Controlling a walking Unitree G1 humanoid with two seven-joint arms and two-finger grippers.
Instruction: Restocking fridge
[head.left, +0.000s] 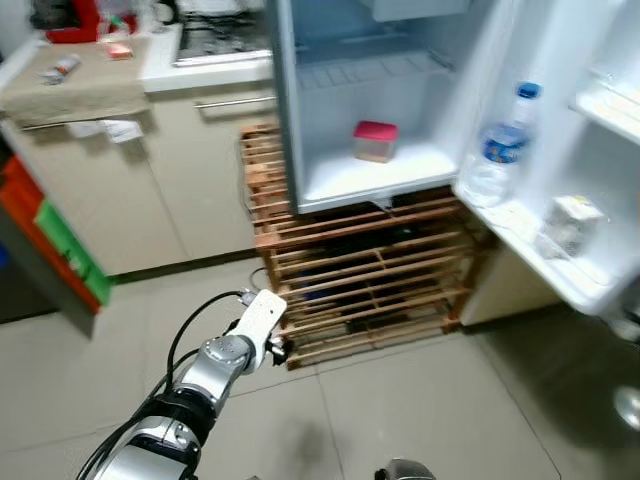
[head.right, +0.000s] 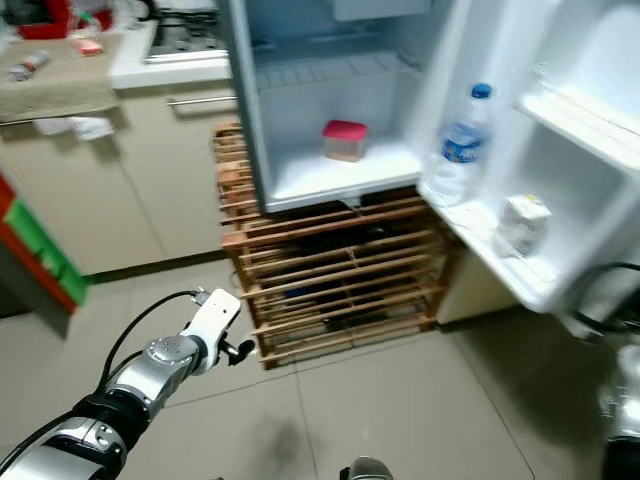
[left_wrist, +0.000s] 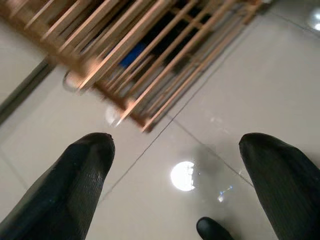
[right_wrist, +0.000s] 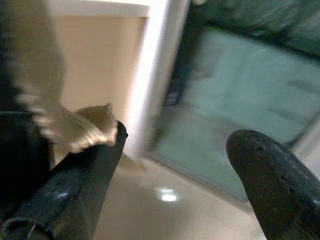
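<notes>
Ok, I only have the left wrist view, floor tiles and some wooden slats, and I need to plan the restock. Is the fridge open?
Observer: Yes. The fridge stands open on the wooden slatted rack, its door swung to the robot's right.
Operator: Anything already inside?
Observer: A small container with a red lid sits on the bottom shelf.
Operator: And the door?
Observer: A water bottle with a blue cap stands in the door shelf, beside a pale carton.
Operator: Is my left end effector carrying anything?
Observer: No. The left end effector is open over bare floor.
</notes>
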